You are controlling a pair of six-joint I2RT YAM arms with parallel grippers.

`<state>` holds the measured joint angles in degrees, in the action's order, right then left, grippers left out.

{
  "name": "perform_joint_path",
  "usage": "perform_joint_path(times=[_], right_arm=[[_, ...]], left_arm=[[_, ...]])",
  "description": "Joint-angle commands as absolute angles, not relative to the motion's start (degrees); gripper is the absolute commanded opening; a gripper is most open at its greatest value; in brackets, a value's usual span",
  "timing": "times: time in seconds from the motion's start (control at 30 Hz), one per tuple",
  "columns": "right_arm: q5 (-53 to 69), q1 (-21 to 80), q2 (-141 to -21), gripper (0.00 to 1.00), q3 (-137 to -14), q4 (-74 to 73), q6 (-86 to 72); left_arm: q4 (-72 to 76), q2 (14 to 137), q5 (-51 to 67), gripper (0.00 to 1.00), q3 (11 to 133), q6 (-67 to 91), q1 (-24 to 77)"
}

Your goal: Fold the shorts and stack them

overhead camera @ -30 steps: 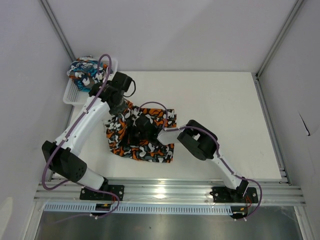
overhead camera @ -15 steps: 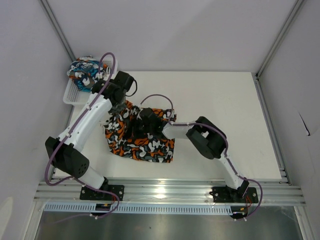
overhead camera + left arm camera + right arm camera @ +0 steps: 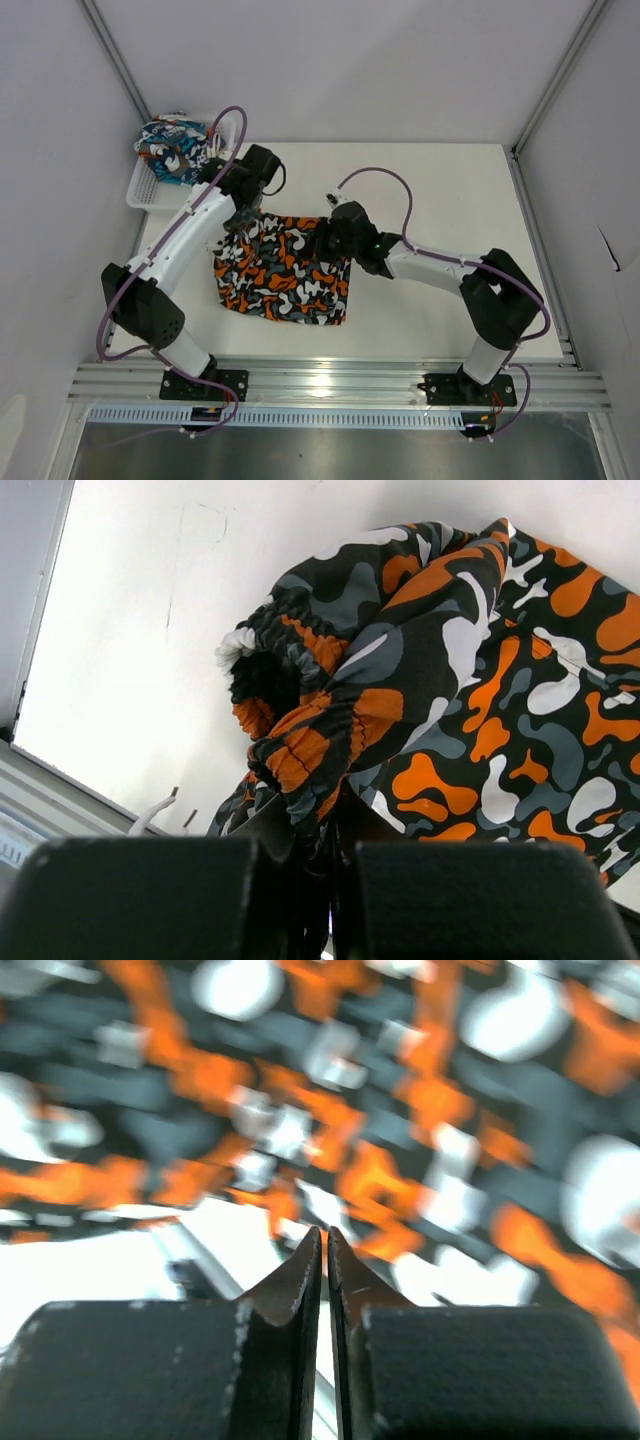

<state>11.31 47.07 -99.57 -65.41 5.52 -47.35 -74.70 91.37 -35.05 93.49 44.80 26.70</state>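
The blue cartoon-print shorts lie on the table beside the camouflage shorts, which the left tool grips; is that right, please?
Not quite: the blue cartoon-print shorts sit bundled in the white basket, as the top view shows. The left tool does grip the camouflage shorts.

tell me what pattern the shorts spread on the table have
Orange, black, grey and white camouflage on the shorts, clearest in the left wrist view.

Place: robot lab test cell | Evidence: white bench, grey enclosure panels, aluminium strut, arms bolted to rail
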Motion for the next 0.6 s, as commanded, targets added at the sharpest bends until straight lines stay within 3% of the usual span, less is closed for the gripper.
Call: perform_joint_path(times=[0.0,0.2,0.37,0.57], right_arm=[[6.33,45.00,-95.02,0.07,-59.52,0.35,-43.69],[3.43,41.84,-91.32,0.11,-52.83,-2.98,-41.57],[0.79,41.48,-93.51,0.18,-54.31,-6.58,-39.73],[0.44,41.75,-98.26,0.19,-56.51,-8.78,-39.99]], left_arm=[[-76.46,92.19,-37.27,0.00,97.20,46.84,27.95],[-79.80,94.22,-38.58,0.00,100.36,50.00,29.62],[-83.75,97.72,-39.99,0.00,102.39,54.22,31.90],[-83.67,99.58,-40.34,0.00,100.12,57.91,34.27]])
